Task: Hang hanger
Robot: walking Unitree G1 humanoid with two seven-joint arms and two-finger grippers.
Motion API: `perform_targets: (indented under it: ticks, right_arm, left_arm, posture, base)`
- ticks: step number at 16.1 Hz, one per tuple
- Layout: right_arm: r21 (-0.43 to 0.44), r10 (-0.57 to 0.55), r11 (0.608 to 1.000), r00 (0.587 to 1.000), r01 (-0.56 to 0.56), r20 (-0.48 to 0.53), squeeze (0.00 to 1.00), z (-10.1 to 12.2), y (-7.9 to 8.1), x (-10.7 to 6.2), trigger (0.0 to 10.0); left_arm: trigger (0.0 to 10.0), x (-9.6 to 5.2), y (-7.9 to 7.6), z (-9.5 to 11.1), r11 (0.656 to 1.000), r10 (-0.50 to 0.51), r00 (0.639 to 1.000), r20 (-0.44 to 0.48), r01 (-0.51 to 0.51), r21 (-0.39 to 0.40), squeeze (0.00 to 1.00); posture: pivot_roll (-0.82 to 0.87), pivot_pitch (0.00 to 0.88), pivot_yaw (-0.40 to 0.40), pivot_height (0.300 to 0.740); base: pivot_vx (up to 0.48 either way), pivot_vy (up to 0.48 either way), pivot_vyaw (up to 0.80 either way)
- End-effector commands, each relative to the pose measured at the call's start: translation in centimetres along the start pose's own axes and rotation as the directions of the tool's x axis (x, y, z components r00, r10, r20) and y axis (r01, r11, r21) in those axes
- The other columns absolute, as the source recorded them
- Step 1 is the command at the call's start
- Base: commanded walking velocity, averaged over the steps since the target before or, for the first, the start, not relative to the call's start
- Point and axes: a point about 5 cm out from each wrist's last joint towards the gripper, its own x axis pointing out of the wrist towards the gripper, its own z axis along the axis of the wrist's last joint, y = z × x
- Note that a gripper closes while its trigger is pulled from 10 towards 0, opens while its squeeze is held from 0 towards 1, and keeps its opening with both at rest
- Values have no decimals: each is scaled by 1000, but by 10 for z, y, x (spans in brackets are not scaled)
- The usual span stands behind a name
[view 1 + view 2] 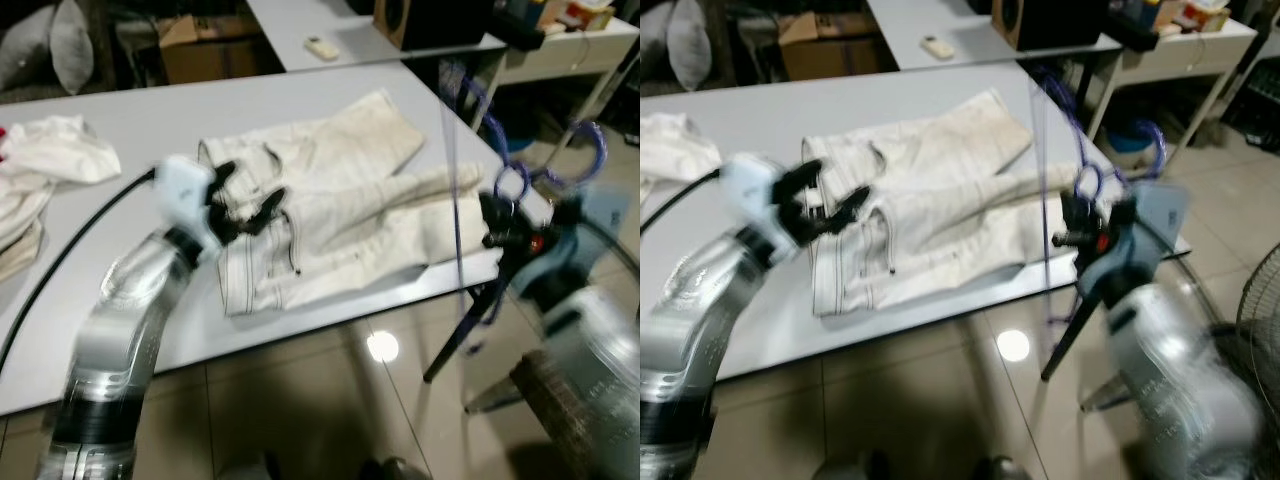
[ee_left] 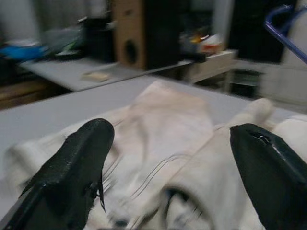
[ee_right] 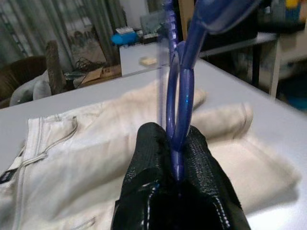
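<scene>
The trousers (image 1: 330, 215) reach the table (image 1: 130, 130) edge, tiled floor (image 1: 330, 400) beyond. Left gripper (image 1: 245, 205) hovers above them, jaws apart. Right gripper (image 3: 175, 143) pinches the hanger (image 3: 178, 96).

hanger (image 3: 178, 96): glossy blue plastic | trousers (image 1: 340, 215): cream cloth, dark stitching | table (image 1: 130, 125): smooth matt grey | right gripper (image 3: 178, 165) fingers: rough black | floor (image 1: 330, 400): glossy tile

Looks like a lived-in home room doubling as a workspace: pale trousers (image 1: 330, 215) are laid out on a big grey table (image 1: 130, 120), a speaker (image 1: 395, 20) and remote (image 1: 322, 46) are parked on another, with a cardboard box (image 1: 205, 45), cushions (image 1: 55, 40), curtains (image 3: 91, 24) and tiled floor (image 1: 330, 400) seen around.
</scene>
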Motion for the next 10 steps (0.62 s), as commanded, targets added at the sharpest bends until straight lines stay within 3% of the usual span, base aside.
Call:
perform_targets:
  ticks: [1,4,6,7,8,10]
  right_arm:
    - [-1,6,1000,999,-6,32,0,3,7,-3,10000]
    - [-28,21,999,999,-20,32,0,-3,20,-3,10000]
    - [-146,-41,988,995,54,86,0,-3,22,-2,10000]
    - [-159,-41,986,994,57,100,0,-2,22,-2,10000]
    - [-161,-34,986,994,51,108,0,-3,23,-3,10000]
    - [-80,-44,995,993,52,106,0,-8,22,-6,10000]
  left_arm:
    - [10000,-7,0,6,996,77,997,6,-77,40,0]
    - [10000,-20,-6,-4,988,149,988,-32,-147,52,0]
    - [10000,-21,-17,-8,984,174,983,-50,-172,40,0]
    - [10000,-20,-18,-7,984,177,983,-53,-175,44,0]
    - [10000,-18,-18,-6,982,183,982,-55,-181,46,0]
    - [10000,-14,-18,-4,982,182,982,-50,-178,64,0]
  posture:
    - [21,30,8,740]
    - [27,28,3,740]
    - [31,22,-6,740]
    - [31,21,-6,740]
    - [31,19,-6,740]
    - [26,7,-10,740]
  base:
    - [0,0,0]
    - [0,0,0]
    - [0,450,0]
    - [0,480,0]
    - [0,480,0]
    - [0,480,0]
